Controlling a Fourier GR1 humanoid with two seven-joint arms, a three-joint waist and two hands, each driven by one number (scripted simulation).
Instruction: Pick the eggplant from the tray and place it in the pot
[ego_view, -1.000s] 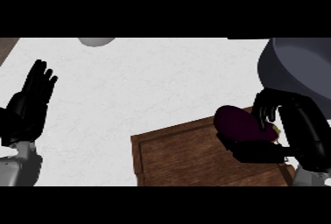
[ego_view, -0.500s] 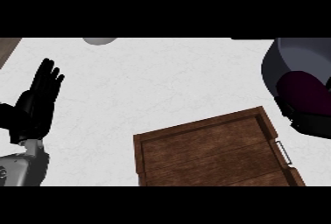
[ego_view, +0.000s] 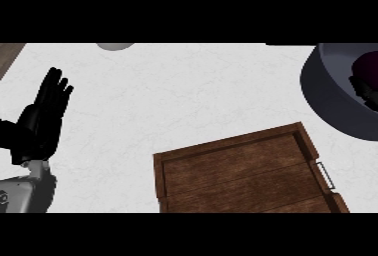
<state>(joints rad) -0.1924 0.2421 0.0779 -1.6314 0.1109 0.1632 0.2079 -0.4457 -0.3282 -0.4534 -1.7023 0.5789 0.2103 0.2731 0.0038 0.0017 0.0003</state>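
Note:
The dark purple eggplant (ego_view: 366, 64) shows at the right edge, inside the rim of the dark grey pot (ego_view: 332, 107) at the upper right. Black fingers of my right hand (ego_view: 364, 93) still curl against the eggplant's underside within the pot; the rest of that hand is cut off by the edge. The brown wooden tray (ego_view: 244, 175) lies at lower centre with nothing on it, its metal handle (ego_view: 325, 175) on the right side. My left hand (ego_view: 40, 125) rests open at the far left, fingers up.
A pale grey round object (ego_view: 114, 46) peeks in at the top edge. White marbled counter (ego_view: 184, 95) spreads between my left hand, the tray and the pot. A strip of brown surface (ego_view: 9, 55) shows at the upper left corner.
My right hand carried the eggplant up off the tray and rightwards into the pot, and has slid mostly out of view. The view shifted slightly; my left hand stayed resting.

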